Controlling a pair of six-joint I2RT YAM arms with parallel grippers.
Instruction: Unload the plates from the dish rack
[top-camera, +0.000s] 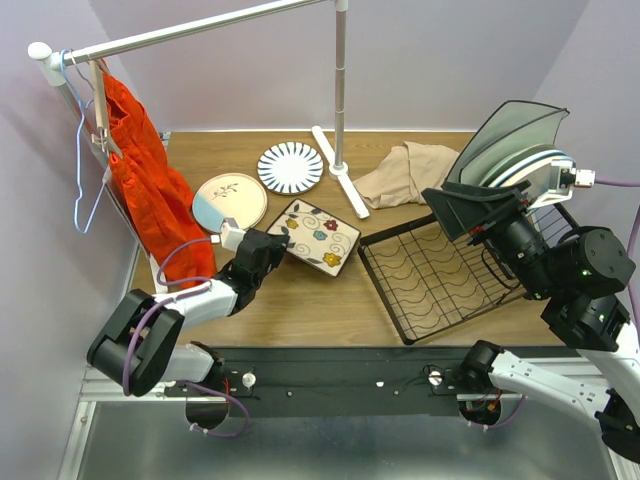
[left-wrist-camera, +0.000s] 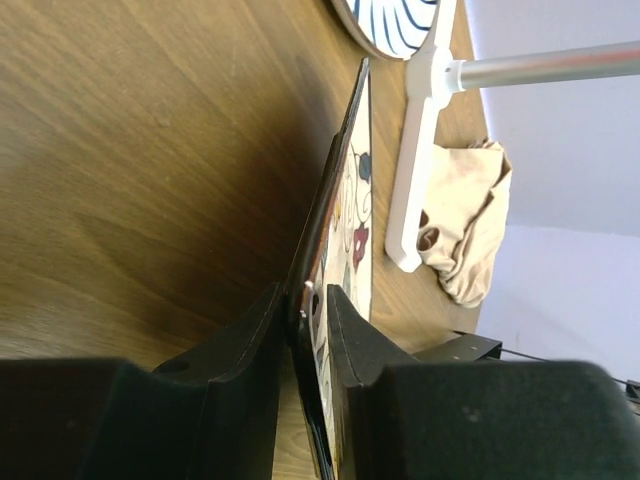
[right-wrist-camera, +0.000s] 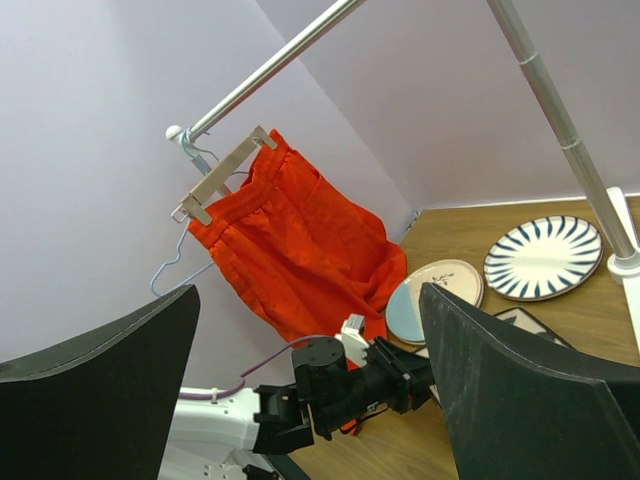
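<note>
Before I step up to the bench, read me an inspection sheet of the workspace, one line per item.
Surface: brown wooden table, no spills seen.
Job's things: black wire dish rack holds upright plates at its far end; square floral plate, round dark-striped white plate, round pink-and-blue plate are already out.
Clutter: crumpled beige cloth beside the rack.
End effectors: left end effector straddles the floral plate's edge, grip unclear; right end effector open, empty.
Cables: purple cables on both arms.
Surroundings: white metal clothes rail, orange garment hanging.
</note>
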